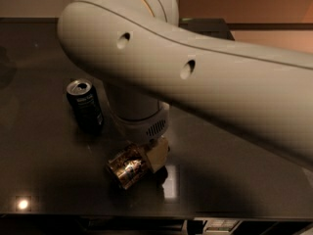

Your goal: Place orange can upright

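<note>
Camera view: a shiny orange-gold soda can (128,166) lies on its side near the front edge of a dark glossy table (44,180), touching the cream gripper (154,154) under a bulky white robot arm (205,77). The gripper clasps it. A dark drinks can (85,105) stands upright nearby.

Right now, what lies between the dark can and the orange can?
Only bare table separates the dark can and the orange can in the camera view; the gripper is at the orange can.
</note>
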Tool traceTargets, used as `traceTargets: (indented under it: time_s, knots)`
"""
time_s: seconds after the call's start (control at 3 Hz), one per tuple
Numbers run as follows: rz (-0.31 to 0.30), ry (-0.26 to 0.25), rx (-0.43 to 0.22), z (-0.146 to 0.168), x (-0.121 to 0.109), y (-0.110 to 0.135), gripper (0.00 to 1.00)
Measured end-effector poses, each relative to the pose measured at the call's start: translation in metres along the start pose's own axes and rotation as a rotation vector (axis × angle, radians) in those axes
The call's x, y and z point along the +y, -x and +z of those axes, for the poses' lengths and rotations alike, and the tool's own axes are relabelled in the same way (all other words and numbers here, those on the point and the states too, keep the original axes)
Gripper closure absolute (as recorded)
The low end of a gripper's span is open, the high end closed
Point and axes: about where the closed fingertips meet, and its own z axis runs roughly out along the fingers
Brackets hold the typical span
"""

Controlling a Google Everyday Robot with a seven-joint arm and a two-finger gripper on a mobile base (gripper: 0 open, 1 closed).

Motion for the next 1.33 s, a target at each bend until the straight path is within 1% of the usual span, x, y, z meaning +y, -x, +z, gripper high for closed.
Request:
traceTargets:
  time_s: [0.33,0.67,1.0,1.33]
  knots:
    - [-0.086,-0.011,0.101,-0.023,-0.009,-0.012,1.0]
    - [-0.187,-0.054,0.196,-0.043,-0.02,-0.027,1.0]
    - [-0.295,-0.087,0.262,-0.057,-0.029,-0.037,1.0]
    - [-0.347,-0.108,0.298,-0.067,-0.029,-0.045,1.0]
